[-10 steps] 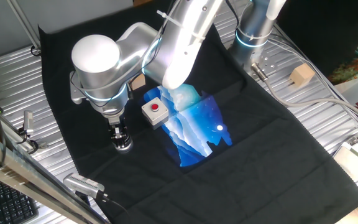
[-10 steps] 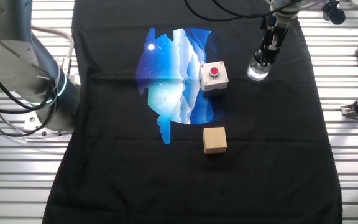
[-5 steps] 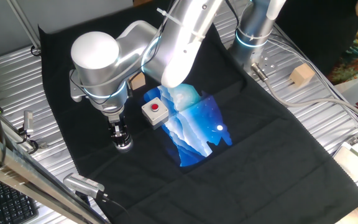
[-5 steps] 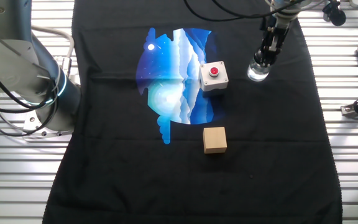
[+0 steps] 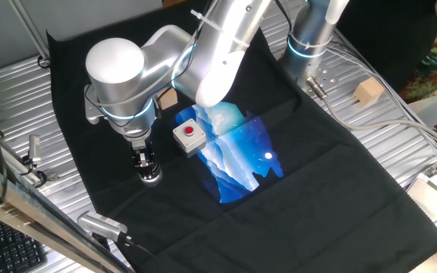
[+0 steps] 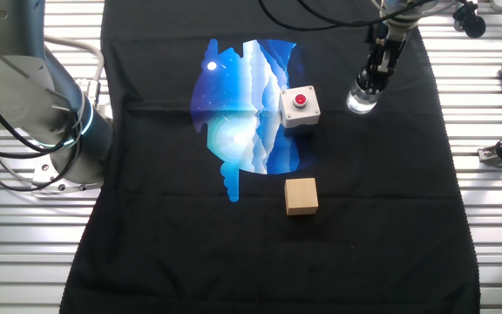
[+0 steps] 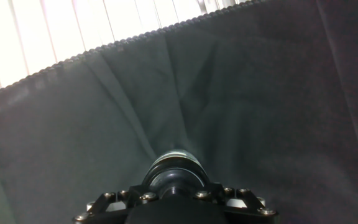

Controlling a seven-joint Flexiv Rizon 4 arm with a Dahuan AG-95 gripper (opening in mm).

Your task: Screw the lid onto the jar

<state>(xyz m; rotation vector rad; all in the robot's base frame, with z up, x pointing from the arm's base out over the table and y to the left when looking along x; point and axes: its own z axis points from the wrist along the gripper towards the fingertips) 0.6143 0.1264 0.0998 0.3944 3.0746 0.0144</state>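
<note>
Your gripper (image 6: 375, 80) is pointing straight down, gripping the lid (image 7: 176, 163) atop the jar (image 6: 362, 102). The jar is sitting on the black cloth (image 6: 364, 218), just beside the button box (image 6: 300, 106).

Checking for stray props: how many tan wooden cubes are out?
2. One wooden cube lies on the black cloth, near the red-button box; another cube sits off the cloth on the metal table. More may be hidden behind the arm.
</note>
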